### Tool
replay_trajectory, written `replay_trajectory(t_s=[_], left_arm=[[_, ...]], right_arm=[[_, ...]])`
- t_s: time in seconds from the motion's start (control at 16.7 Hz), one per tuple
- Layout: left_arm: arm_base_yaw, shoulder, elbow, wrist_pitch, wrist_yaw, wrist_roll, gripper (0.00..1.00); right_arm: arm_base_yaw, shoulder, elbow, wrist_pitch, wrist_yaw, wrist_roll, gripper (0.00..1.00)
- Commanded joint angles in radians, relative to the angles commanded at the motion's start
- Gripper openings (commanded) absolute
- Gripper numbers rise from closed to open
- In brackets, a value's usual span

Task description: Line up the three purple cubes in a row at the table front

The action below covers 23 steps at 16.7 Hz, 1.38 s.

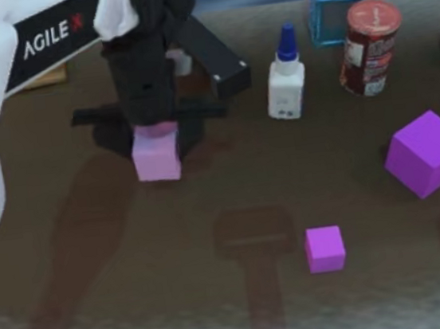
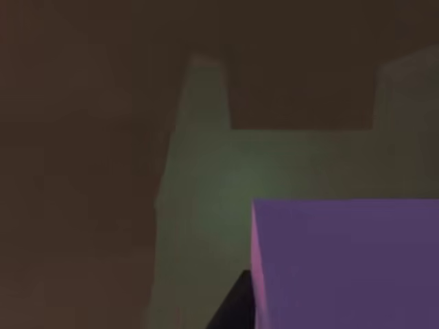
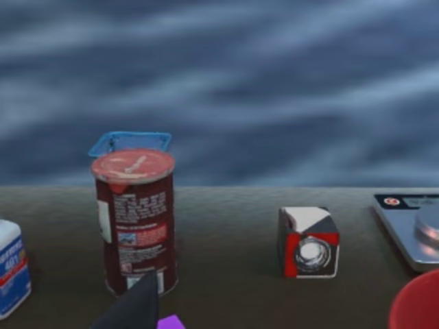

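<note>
My left gripper point(image 1: 156, 132) is shut on the medium pale lilac-pink cube point(image 1: 157, 158), at the left of the table's middle point(image 1: 70, 255). In the left wrist view that cube point(image 2: 346, 264) fills the near corner, with one dark finger point(image 2: 233, 308) against its side. The small vivid purple cube point(image 1: 325, 249) lies near the front, right of centre. The large vivid purple cube point(image 1: 427, 153) stands at the right, turned askew. My right gripper point(image 3: 206, 325) is out of the top view; it hangs open, a corner of a purple cube point(image 3: 171, 322) just under it.
Along the back stand a white glue bottle point(image 1: 285, 80), a blue open basket point(image 1: 336, 2), a red-lidded can point(image 1: 368, 46) and a red-and-white box point(image 3: 309, 242). A grey scale point(image 3: 411, 226) and a red rim point(image 3: 418, 305) show in the right wrist view.
</note>
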Motion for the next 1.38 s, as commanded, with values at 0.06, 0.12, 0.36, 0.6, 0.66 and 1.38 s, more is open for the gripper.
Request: replay_trajectory(t_s=[0.06,0.12,0.36,0.6,0.66,1.38], left_arm=[[-0.059,-0.018,-0.029,0.004,-0.001,-0.092,0.0],[-0.115,-0.038,-0.057,0.009,-0.002,-0.176,0.0],[-0.303,-0.114,-0.148,0.036,-0.01,-0.419,0.0],[-0.372,-0.15,-0.181,0.052,-0.017,-0.492,0.0],[-0.372,-0.15,-0.181,0.052,-0.017,-0.492,0.0],[-0.369,-0.076,-0.343,0.289,-0.016,-0.488,0.0]], right_arm=[[0.0,0.0,0.0,0.0,0.0,0.0,1.0],[0.0,0.0,0.0,0.0,0.0,0.0,1.0],[0.0,0.0,0.0,0.0,0.0,0.0,1.0],[0.0,0.0,0.0,0.0,0.0,0.0,1.0],[0.0,0.0,0.0,0.0,0.0,0.0,1.0],[0.0,0.0,0.0,0.0,0.0,0.0,1.0]])
